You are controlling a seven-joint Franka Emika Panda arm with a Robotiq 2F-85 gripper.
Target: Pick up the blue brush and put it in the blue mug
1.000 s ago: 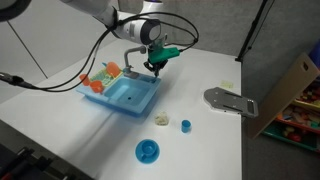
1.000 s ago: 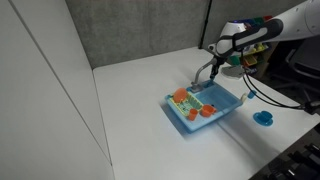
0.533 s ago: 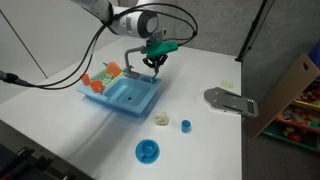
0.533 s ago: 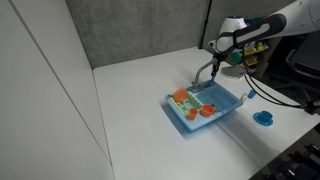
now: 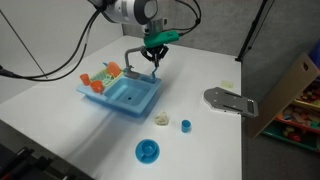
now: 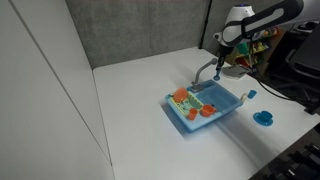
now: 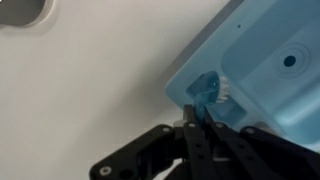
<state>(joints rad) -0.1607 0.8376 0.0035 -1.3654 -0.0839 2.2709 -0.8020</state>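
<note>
My gripper [image 5: 155, 57] hangs in the air above the far corner of the light blue toy sink [image 5: 133, 97], beside its grey faucet [image 5: 130, 56]. It also shows in an exterior view [image 6: 221, 52]. In the wrist view the gripper [image 7: 197, 110] is shut on the small blue brush [image 7: 208, 91], whose head sticks out past the fingertips over the sink's corner [image 7: 262, 70]. The blue mug [image 5: 148, 151] stands upright near the table's front edge, well away from the gripper; it also shows in an exterior view [image 6: 264, 117].
Orange toys [image 5: 100, 78] lie in the sink's side rack. A tiny blue cup [image 5: 186, 125] and a small pale toy [image 5: 162, 120] sit between sink and mug. A grey flat object [image 5: 229, 100] lies toward the table's edge.
The gripper has risen from just over the sink's far corner to higher in the air, still holding the brush. Nothing else moved.
</note>
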